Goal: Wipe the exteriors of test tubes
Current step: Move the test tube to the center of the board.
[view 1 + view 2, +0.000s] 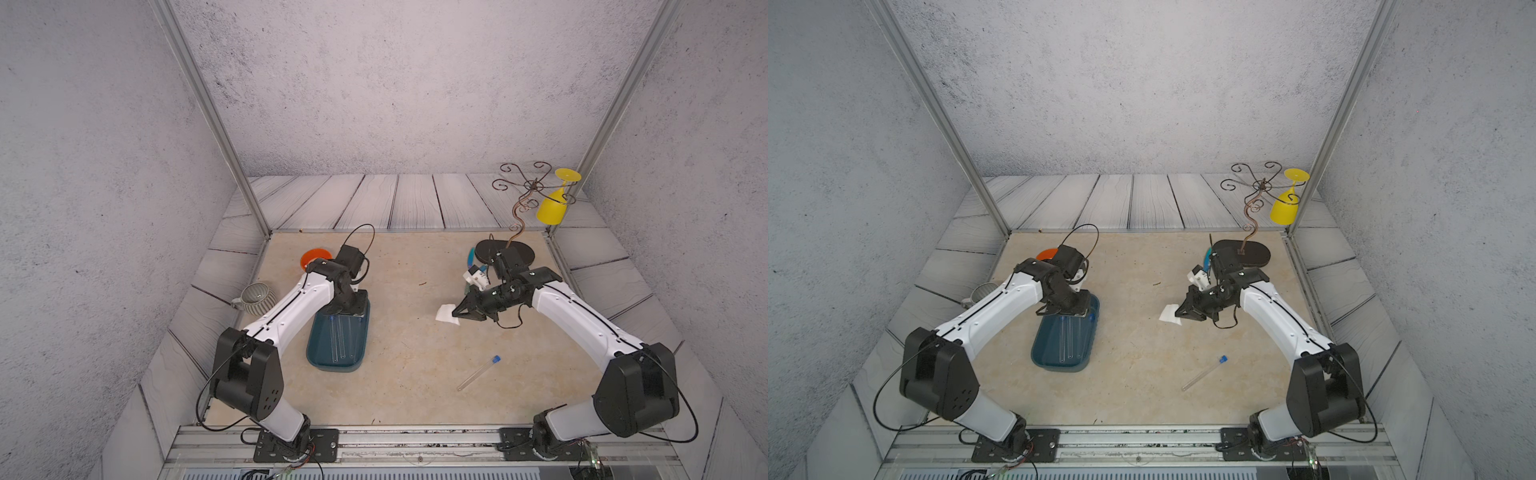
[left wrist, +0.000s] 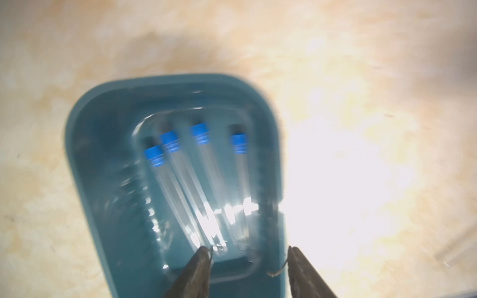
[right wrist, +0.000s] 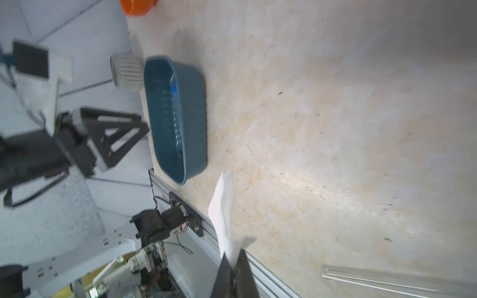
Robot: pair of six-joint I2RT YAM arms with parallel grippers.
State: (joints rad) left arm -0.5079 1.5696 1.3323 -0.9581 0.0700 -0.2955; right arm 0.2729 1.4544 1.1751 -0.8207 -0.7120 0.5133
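Note:
Several clear test tubes (image 2: 178,180) with blue caps lie side by side in a teal tub (image 2: 90,154), seen in both top views (image 1: 341,340). My left gripper (image 2: 249,248) hangs over the tub's far end (image 1: 347,309), open, with nothing between its fingers. One more test tube (image 1: 478,372) lies alone on the table at the front right (image 1: 1202,374), and its rounded end shows in the right wrist view (image 3: 387,278). My right gripper (image 3: 233,254) is shut on a white cloth (image 3: 223,209), held well above the table at mid right (image 1: 445,312).
An orange bowl (image 1: 316,257) and a grey ribbed mug (image 1: 257,297) sit behind and left of the tub (image 1: 332,369). At the back right stands a wire rack (image 1: 525,249) with a hanging yellow glass (image 1: 550,208), and a teal utensil (image 1: 471,255) lies beside its base.

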